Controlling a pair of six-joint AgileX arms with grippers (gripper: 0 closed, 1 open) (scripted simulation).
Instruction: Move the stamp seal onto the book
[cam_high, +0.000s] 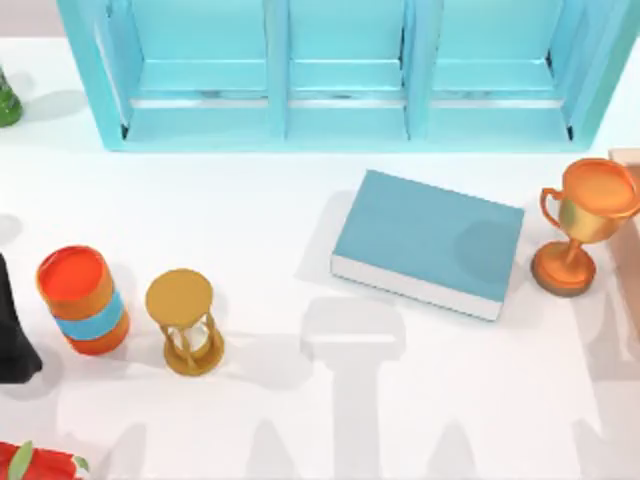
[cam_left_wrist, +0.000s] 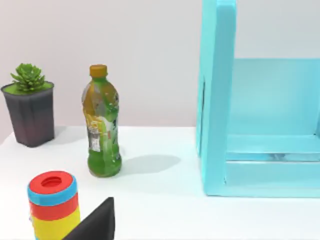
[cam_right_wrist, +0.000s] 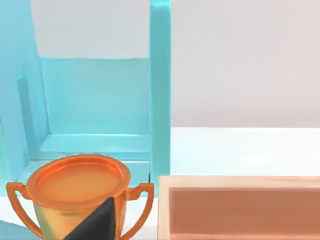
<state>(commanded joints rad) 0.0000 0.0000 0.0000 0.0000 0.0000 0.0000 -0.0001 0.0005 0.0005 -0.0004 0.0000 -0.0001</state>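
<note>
The stamp seal is out of view. The book (cam_high: 428, 240), a thick teal-blue hardback with white page edges, lies flat right of the table's middle, in front of the shelf unit. A round shadow falls on its right part. A dark tip of my left gripper (cam_left_wrist: 96, 223) pokes into the left wrist view beside a striped can (cam_left_wrist: 52, 202). A dark tip of my right gripper (cam_right_wrist: 97, 221) shows in the right wrist view in front of the orange trophy cup (cam_right_wrist: 77, 192). Nothing is seen held.
A large light-blue shelf unit (cam_high: 340, 110) spans the back. Trophy cup (cam_high: 585, 225) stands right of the book, beside a wooden box (cam_right_wrist: 240, 207). A golden hourglass (cam_high: 185, 320), the striped can (cam_high: 82, 300) and a black object (cam_high: 12, 330) stand at left. A green bottle (cam_left_wrist: 102, 130) and potted plant (cam_left_wrist: 30, 105) are far left.
</note>
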